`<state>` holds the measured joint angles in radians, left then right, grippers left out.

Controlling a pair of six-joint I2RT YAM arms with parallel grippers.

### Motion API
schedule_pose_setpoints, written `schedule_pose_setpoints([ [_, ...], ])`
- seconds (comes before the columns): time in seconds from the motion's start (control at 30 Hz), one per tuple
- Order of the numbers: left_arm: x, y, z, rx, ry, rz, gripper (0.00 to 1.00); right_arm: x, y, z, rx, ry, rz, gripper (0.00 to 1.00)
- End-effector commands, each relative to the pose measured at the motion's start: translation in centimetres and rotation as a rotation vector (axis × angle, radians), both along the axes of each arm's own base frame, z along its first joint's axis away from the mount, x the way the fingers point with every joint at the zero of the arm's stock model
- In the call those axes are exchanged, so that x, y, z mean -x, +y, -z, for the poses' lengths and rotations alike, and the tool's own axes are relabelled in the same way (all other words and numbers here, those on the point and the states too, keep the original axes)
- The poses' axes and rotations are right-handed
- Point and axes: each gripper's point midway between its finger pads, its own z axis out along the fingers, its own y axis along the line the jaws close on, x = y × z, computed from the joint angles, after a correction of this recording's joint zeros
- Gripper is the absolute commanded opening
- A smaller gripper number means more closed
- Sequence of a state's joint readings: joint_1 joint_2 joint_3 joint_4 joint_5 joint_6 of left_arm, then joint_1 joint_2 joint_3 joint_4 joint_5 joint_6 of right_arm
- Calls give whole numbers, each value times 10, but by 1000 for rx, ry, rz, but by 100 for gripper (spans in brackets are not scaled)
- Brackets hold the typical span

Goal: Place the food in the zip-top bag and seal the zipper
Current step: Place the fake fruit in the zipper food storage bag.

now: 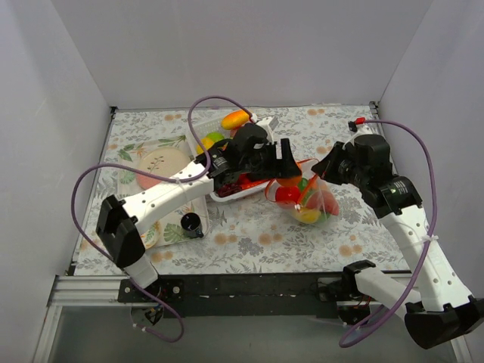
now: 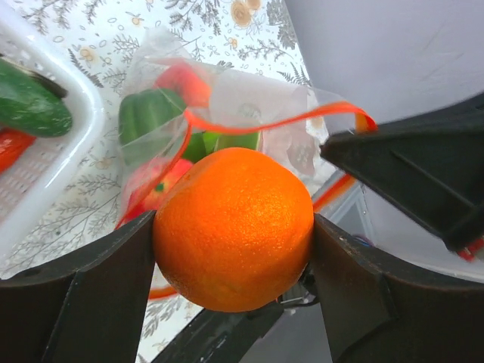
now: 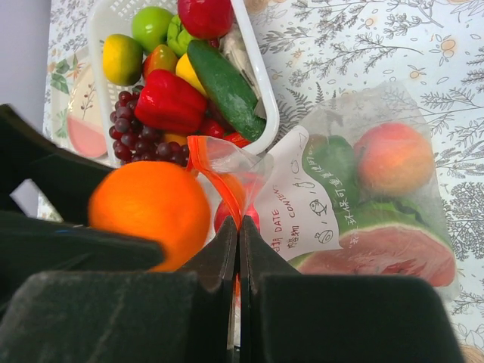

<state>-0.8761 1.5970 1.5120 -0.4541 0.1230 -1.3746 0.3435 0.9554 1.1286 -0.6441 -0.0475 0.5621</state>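
My left gripper [image 1: 286, 165] is shut on an orange [image 2: 233, 227] and holds it just above the open mouth of the zip-top bag [image 1: 316, 206]. The bag lies right of the white tray [image 1: 231, 196]. It holds a watermelon slice [image 3: 386, 253], a peach [image 3: 393, 159] and green and red pieces. My right gripper [image 3: 239, 227] is shut on the zipper [image 3: 215, 178], the orange-red strip, and lifts the bag's mouth edge. The strip curves behind the orange in the left wrist view [image 2: 280, 121]. The orange also shows in the right wrist view [image 3: 150, 212], left of my fingers.
The white tray [image 3: 261, 83] holds a red pepper [image 3: 170, 102], a cucumber [image 3: 223, 87], grapes and several other fruits. A pink plate [image 1: 160, 162] lies at the left. A small black cup [image 1: 190, 223] stands near the left arm. An orange-yellow fruit [image 1: 235, 119] lies at the back.
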Motion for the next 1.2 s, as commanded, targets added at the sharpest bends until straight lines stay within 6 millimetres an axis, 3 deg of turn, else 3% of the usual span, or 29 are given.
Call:
schedule_pose_setpoints([
  [0.0, -6, -34, -3, 44, -7, 6, 48, -5, 6, -17, -37, -69, 3, 1],
  [0.1, -10, -44, 0, 41, -5, 1, 61, -4, 5, -19, -34, -69, 7, 1],
  [0.13, -11, -46, 4, 33, -4, -7, 73, -4, 4, -19, -32, -71, 11, 1],
  [0.2, -14, -47, 1, 36, -17, -13, 79, -2, 3, -20, -25, -73, 12, 1],
  [0.23, -15, -47, 0, 33, -23, -15, 87, -3, 2, -19, -21, -71, 18, 1],
  [0.37, -14, -45, -16, 47, -59, -2, 98, -2, 0, -18, -18, -72, 19, 1],
  [0.5, -8, -44, -34, 67, -75, 24, 98, -3, 1, -18, -14, -69, 16, 1],
  [0.6, -2, -35, -46, 72, -89, 23, 92, -3, 0, -21, -8, -74, 17, 1],
  [0.67, -2, -27, -49, 61, -100, 3, 84, -4, 0, -22, -6, -78, 16, 1],
  [0.7, -3, -17, -52, 39, -111, -29, 73, -5, 1, -22, -7, -79, 16, 1],
  [0.8, -10, 13, -53, -44, -160, -124, 55, -6, 1, -23, -1, -79, 13, 1],
  [0.97, -19, 57, -19, -215, -173, -229, 41, -5, 0, -30, -5, -96, 13, 1],
  [1.13, -12, 56, 15, -255, -116, -198, 48, -4, 0, -35, -8, -109, 11, 1],
  [1.17, -13, 56, 21, -271, -109, -199, 53, -4, -1, -36, -10, -109, 13, 1],
])
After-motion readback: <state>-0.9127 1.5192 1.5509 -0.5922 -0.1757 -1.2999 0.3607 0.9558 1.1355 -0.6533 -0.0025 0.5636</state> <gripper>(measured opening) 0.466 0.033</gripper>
